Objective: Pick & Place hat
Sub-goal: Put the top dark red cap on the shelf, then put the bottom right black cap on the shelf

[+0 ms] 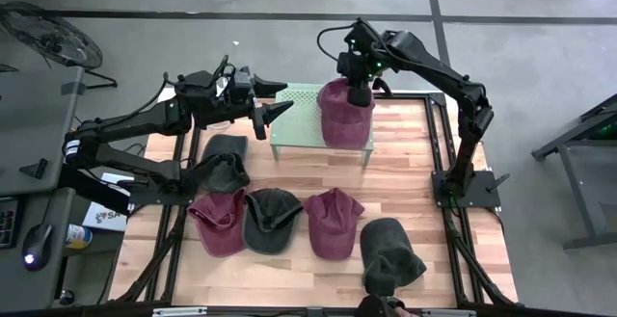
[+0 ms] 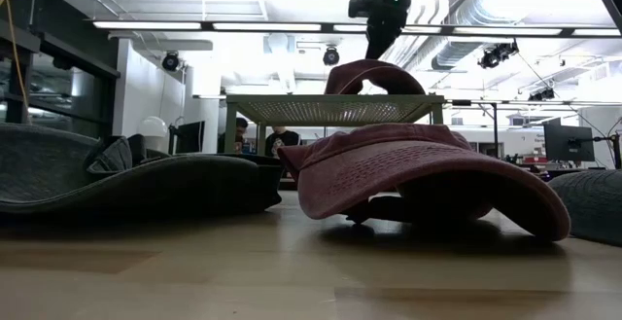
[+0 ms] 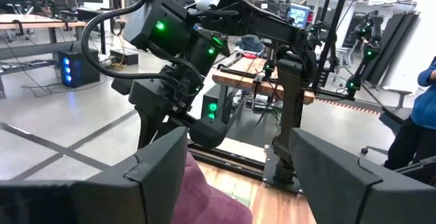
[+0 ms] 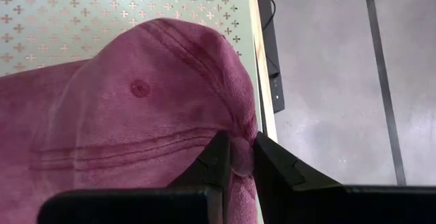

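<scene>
1. Spare caps queue at 6 o'clock, awaiting pickup
2. Left gripper parked at 10, fingers spread, empty
3. Right gripper at 12 pinches maroon hat, crown resting on green rack for placing

Maroon hat, perforated green shelf

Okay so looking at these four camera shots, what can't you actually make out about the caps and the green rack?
- Maroon corduroy cap held by the right gripper: the high view hides its far side under the arm.
- Pale green perforated metal rack: the low view hides the lower parts of its legs behind the caps lying nearest the camera.
- Dark grey cap at the table's front edge: cut off by the low view's right edge.
</scene>
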You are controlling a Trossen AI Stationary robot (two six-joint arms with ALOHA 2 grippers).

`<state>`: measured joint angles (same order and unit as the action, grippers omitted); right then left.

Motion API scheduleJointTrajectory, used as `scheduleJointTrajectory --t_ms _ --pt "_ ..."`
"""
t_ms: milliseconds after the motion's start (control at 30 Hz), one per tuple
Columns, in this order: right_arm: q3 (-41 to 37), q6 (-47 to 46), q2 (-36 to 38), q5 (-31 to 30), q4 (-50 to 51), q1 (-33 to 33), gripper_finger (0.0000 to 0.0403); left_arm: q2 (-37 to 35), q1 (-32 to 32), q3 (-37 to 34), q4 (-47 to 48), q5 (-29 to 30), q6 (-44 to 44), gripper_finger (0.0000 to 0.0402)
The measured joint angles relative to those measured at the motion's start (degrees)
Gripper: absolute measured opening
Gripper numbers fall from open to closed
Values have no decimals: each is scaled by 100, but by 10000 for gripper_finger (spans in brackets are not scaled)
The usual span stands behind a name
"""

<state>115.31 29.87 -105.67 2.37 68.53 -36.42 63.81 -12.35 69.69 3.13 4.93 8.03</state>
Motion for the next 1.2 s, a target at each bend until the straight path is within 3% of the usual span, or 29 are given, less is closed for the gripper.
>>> scheduleJointTrajectory --t_ms 333,633,900,1200 --pt "2 19 0 19 35 2 38 0 -1 0 1 0 0 252" --pt "2 17 0 -351 38 4 118 0 0 0 1 0 0 252" --pt "2 -136 28 -369 46 9 161 0 -1 0 1 0 0 252" --pt "24 -577 561 -752 245 44 199 0 -1 0 6 -82 0 252"
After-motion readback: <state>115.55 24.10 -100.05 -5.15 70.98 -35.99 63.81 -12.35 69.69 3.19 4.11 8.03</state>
